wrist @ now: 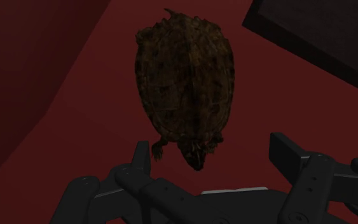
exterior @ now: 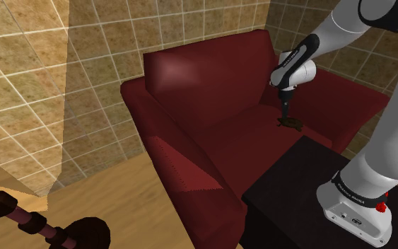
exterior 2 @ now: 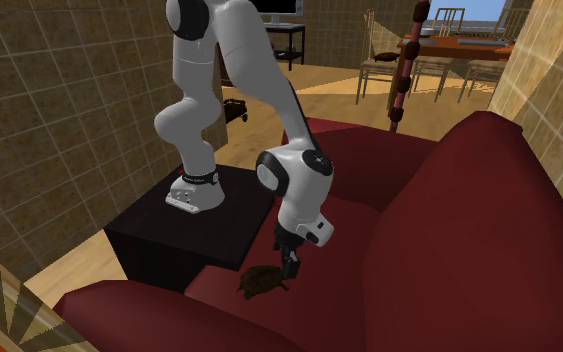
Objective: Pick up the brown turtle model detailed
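The brown turtle model [wrist: 184, 79] lies flat on the dark red sofa seat [wrist: 75, 146], its shell oval and mottled. In the wrist view my gripper [wrist: 212, 156] is open, its two black fingers standing wide apart either side of the turtle's head end without touching it. In the shoulder view the gripper [exterior: 285, 117] points straight down just above the turtle [exterior: 291, 125], near the seat's front edge. The second exterior view shows the gripper [exterior 2: 289, 268] hanging right over one end of the turtle [exterior 2: 259, 283].
My black stand box [exterior: 296, 191] sits against the sofa's front, close to the turtle. The sofa backrest [exterior: 204, 71] and armrest [exterior: 183, 170] border the seat. Tiled walls surround the sofa. A dark red turned post [exterior: 20, 216] stands on the wooden floor.
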Tool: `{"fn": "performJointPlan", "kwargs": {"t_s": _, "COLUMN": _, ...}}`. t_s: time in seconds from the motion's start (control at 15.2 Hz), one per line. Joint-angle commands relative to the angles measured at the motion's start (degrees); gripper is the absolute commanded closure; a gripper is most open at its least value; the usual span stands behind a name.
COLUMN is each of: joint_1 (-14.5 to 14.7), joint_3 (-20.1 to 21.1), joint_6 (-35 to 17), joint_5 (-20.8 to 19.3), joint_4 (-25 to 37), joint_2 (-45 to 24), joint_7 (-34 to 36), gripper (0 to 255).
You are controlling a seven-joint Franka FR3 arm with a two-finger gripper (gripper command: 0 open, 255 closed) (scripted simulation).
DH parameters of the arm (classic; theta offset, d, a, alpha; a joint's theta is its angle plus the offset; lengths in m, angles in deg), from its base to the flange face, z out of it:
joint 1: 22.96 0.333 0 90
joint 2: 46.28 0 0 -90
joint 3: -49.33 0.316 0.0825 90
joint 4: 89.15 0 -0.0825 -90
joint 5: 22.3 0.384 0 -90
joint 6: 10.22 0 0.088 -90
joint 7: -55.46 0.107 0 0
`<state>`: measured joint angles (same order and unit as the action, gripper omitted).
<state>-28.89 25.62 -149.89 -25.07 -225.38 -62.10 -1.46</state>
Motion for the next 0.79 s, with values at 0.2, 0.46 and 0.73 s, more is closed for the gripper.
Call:
{"fn": "performJointPlan", "kwargs": {"t_s": 0.2, "joint_1": -1.27, "joint_3": 1.12, "joint_6": -3.33, "joint_5": 1.96, "joint_4": 1.11, "joint_2": -4.67, "joint_7": -1.89, "gripper": 0}}
{"fn": "performJointPlan", "kwargs": {"t_s": 0.46, "joint_1": -1.80, "joint_3": 1.81, "joint_6": -5.03, "joint_5": 2.91, "joint_4": 1.39, "joint_2": -6.74, "joint_7": -2.35, "gripper": 0}}
{"fn": "performJointPlan", "kwargs": {"t_s": 0.73, "joint_1": -1.79, "joint_3": 1.84, "joint_6": -5.08, "joint_5": 2.94, "joint_4": 1.39, "joint_2": -6.80, "joint_7": -2.33, "gripper": 255}}
